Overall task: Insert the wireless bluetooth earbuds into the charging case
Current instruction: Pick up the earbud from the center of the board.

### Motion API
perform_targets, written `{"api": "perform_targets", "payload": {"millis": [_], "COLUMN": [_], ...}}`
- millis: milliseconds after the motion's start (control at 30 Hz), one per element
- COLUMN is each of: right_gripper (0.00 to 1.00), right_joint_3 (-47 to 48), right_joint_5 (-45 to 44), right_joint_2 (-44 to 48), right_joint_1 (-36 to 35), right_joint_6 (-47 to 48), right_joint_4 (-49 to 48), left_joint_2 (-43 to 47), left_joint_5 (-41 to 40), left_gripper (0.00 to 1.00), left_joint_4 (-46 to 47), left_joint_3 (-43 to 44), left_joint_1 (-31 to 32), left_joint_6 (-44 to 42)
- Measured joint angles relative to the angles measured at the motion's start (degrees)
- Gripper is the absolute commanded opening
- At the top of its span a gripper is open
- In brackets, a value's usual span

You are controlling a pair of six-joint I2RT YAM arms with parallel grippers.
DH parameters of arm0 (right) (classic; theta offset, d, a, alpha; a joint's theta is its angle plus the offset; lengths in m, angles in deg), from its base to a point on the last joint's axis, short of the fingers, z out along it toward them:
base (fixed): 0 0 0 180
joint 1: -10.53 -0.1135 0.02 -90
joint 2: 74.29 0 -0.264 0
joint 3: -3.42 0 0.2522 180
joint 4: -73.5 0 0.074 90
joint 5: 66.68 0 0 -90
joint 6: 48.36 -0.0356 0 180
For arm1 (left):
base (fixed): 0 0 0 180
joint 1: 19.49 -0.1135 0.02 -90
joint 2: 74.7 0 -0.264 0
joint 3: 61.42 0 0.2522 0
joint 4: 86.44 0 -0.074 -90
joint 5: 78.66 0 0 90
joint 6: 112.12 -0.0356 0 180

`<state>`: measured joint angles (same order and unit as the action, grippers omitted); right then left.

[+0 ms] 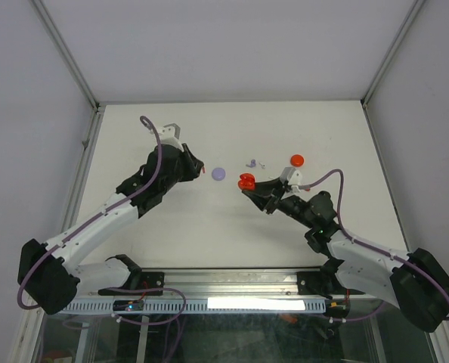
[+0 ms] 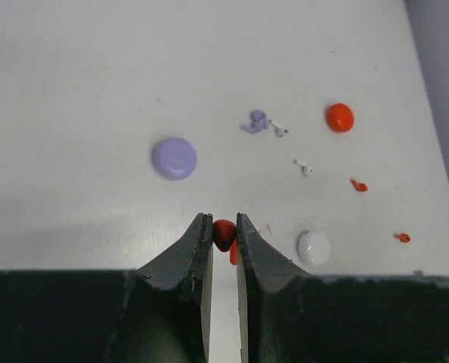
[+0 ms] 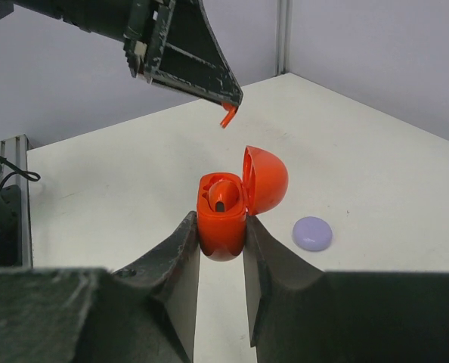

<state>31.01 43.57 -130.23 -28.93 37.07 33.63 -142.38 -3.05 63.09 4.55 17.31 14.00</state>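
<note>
And the left gripper point(image 2: 223, 221) is clenched on one red earbud point(image 2: 224, 236), its stem slanting downward below the fingertips, well to the left of the open case! The right gripper point(image 3: 221, 221) grasps the red charging case point(image 3: 223, 236) upright over mid-bench, mouth up, lid point(image 3: 268, 178) swung open. On the bench point(image 2: 73, 83), from the middle toward the right, three round discs: lilac disc point(image 2: 174, 158), red disc point(image 2: 339, 117), white disc point(image 2: 314, 247). Two loose red earbuds point(image 2: 358, 184), two white earbuds point(image 2: 305, 167), and a lilac cluster point(image 2: 255, 121) too tangled to count.
</note>
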Motion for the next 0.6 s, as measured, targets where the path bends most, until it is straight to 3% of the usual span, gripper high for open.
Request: {"api": "perform_targets", "payload": {"millis": [300, 600], "right_gripper": [0.0, 0.0], "right_joint_3": [1.36, 4.04], "right_joint_5": [1.42, 3.06], "right_joint_2": [-2.91, -7.48], "right_joint_1": [0.0, 0.0], "right_joint_6": [-1.03, -3.82], "right_joint_4": [-3.04, -8.66], "left_joint_2": [10.27, 12.37], "left_joint_5": [9.33, 18.18], "left_gripper": [0.03, 0.03], "left_joint_4": [18.53, 33.73], "left_joint_3": [-7.72, -12.61], "left_joint_1": [0.04, 1.97], "left_joint_6": [-8.5, -11.5]}}
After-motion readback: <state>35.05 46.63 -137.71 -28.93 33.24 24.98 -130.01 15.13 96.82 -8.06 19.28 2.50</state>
